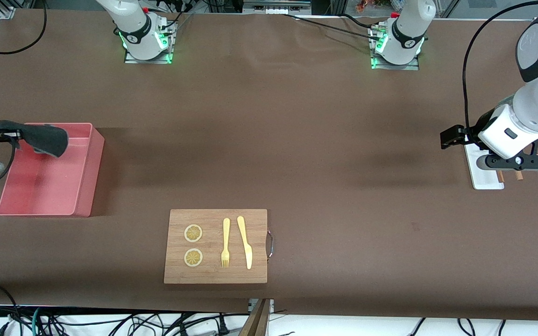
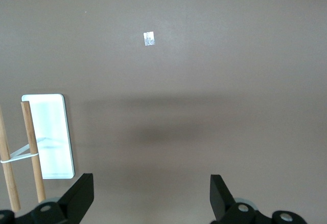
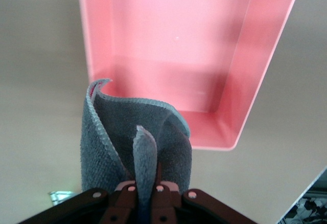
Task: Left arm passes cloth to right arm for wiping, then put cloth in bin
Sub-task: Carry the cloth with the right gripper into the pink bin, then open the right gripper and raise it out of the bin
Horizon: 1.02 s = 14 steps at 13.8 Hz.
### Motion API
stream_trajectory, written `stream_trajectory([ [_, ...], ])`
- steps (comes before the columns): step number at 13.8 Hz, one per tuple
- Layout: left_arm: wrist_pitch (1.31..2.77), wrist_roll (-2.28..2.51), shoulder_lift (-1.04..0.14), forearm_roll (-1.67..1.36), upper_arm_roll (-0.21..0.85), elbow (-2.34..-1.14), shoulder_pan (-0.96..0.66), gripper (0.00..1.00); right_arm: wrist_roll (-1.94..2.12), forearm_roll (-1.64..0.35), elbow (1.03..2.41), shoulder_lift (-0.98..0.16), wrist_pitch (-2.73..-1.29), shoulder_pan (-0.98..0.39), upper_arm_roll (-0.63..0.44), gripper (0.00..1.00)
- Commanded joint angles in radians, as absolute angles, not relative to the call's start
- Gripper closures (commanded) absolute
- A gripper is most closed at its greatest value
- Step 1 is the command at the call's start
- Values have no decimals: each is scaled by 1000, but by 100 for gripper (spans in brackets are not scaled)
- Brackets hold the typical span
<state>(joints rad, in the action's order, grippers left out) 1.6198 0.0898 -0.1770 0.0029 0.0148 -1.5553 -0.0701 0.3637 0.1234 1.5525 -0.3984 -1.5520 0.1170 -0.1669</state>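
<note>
My right gripper (image 1: 16, 135) is shut on the dark grey cloth (image 1: 45, 139) and holds it in the air over the part of the pink bin (image 1: 89, 186) that lies farther from the front camera. In the right wrist view the cloth (image 3: 102, 147) is folded between the fingers of my right gripper (image 3: 145, 188), with the bin (image 3: 268, 55) below it and nothing else in it. My left gripper (image 1: 453, 136) is open and holds nothing, up over the table by the white tray (image 1: 484, 181). In the left wrist view its fingers (image 2: 79, 198) stand wide apart.
A wooden board (image 1: 215, 275) near the front edge carries two lemon slices (image 1: 193, 233), a fork (image 1: 225, 242) and a knife (image 1: 245, 242). The white tray (image 2: 51, 132) is beside two wooden sticks (image 2: 31, 147). A small silver mark (image 2: 148, 38) lies on the brown table.
</note>
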Motion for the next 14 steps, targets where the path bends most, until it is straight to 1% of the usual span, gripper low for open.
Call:
stream_trajectory([
  [1,1628,80,-150,28,28,-1583,-61,0,408,138,1675,-394,-1693,124,-190,100],
  [4,1628,80,-150,28,26,-1585,-61,0,407,135,1723,-426,-1804,124,-196,100],
  [5,1628,80,-150,28,28,-1585,-61,0,399,135,1729,-440,-1834,123,-196,95],
  [6,1628,80,-150,29,26,-1585,-61,0,393,130,1735,-457,-1865,123,-196,72],
  [7,1628,80,-150,28,28,-1585,-61,0,393,126,1743,-468,-1896,124,-196,27],
  [8,1626,80,-150,28,26,-1585,-61,0,393,124,1750,-468,-1908,124,-196,0],
  [10,1626,80,-150,28,26,-1586,-61,0,393,123,1743,-442,-1895,124,-196,0],
  [12,1626,80,-150,29,26,-1586,-61,0,397,85,1729,-384,-1888,124,-196,0],
  [14,1626,80,-150,28,26,-1586,-61,0,387,40,1697,-318,-1792,123,-186,0],
])
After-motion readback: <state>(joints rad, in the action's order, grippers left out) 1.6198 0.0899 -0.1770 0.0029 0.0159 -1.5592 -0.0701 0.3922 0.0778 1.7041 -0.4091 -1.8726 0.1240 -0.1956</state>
